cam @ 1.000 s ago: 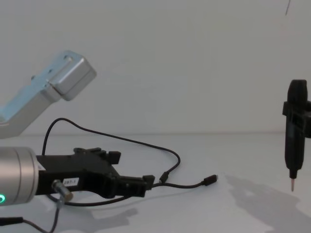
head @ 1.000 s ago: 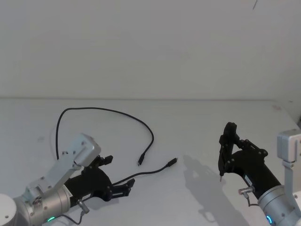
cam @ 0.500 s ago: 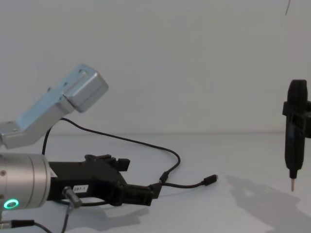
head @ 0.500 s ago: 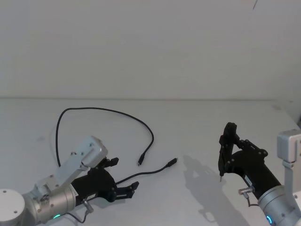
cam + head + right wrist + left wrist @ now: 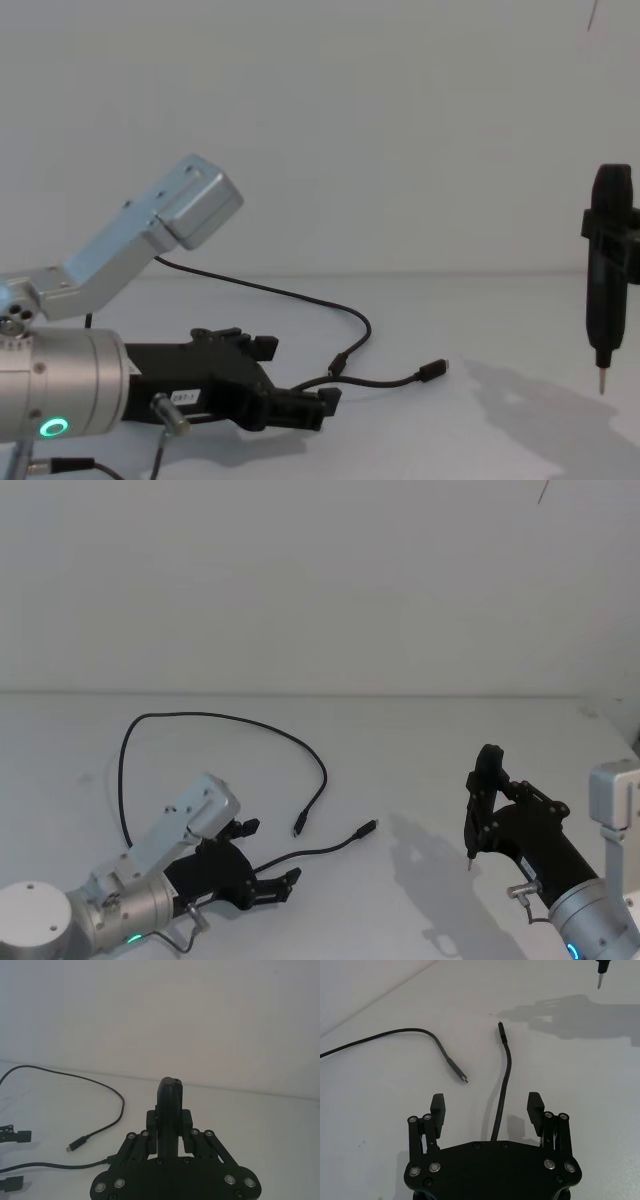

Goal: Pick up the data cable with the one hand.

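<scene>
1. My left gripper [image 5: 486,1102] is low over the table [image 5: 420,740] at my near left. Its jaws are spread wide and hold nothing.
2. The cable [image 5: 508,1072] lies flat on the table. One branch runs out from under the palm and passes between the jaws, nearer one jaw than the other. Its plug [image 5: 501,1030] lies beyond the fingertips. The second branch ends in a plug [image 5: 460,1074] outside the jaws, beside the first. The long run loops away across the far left of the table.
3. My right gripper [image 5: 170,1122] is parked at the right, well apart, pressed shut on a pen-shaped tool [image 5: 610,270].
4. Whether the fingertips touch the table cannot be told.

Risks, as I judge them:
- The cable is thin and flat on the surface. If the jaws close too high, they meet above it and come up empty.
- Set too low, the fingertips would scrape the table.
- The off-centre lie means one jaw meets the cable first and may roll it aside.
- On lifting, the long loop would drag and could pull the branch through a light pinch.
</scene>
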Tool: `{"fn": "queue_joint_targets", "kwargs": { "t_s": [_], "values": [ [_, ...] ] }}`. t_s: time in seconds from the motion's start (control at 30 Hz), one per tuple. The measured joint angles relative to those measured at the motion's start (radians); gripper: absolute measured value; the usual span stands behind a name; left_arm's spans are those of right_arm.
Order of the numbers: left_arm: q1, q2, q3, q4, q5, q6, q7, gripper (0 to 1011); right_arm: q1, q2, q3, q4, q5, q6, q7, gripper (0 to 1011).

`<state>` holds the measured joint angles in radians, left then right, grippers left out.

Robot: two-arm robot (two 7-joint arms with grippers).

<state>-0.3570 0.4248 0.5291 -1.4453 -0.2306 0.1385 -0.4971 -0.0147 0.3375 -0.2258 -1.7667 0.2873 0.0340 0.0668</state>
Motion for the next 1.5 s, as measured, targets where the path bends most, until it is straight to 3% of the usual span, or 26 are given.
{"fn": "queue_joint_targets", "kwargs": {
  "t_s": [0.13, 0.33, 1.03, 1.17, 1.5],
  "values": [
    [-0.007, -0.01, 0.001, 0.016, 0.001, -0.003, -0.003, 962, 0.0, 0.0, 0.0, 0.0, 0.0, 0.0, 0.0, 279],
    [-0.023, -0.027, 0.007, 0.046, 0.006, -0.007, -0.011, 816, 0.0, 0.0, 0.0, 0.0, 0.0, 0.0, 0.0, 279],
    [-0.045, -0.039, 0.053, 0.086, 0.024, -0.007, -0.055, 118, 0.0, 0.0, 0.0, 0.0, 0.0, 0.0, 0.0, 279],
    [-0.037, -0.038, 0.052, 0.074, 0.024, -0.002, -0.05, 42, 0.0, 0.0, 0.0, 0.0, 0.0, 0.0, 0.0, 279],
    [0.005, -0.038, 0.009, 0.004, 0.017, 0.011, 0.01, 42, 0.0, 0.0, 0.0, 0.0, 0.0, 0.0, 0.0, 279]
  ]
}}
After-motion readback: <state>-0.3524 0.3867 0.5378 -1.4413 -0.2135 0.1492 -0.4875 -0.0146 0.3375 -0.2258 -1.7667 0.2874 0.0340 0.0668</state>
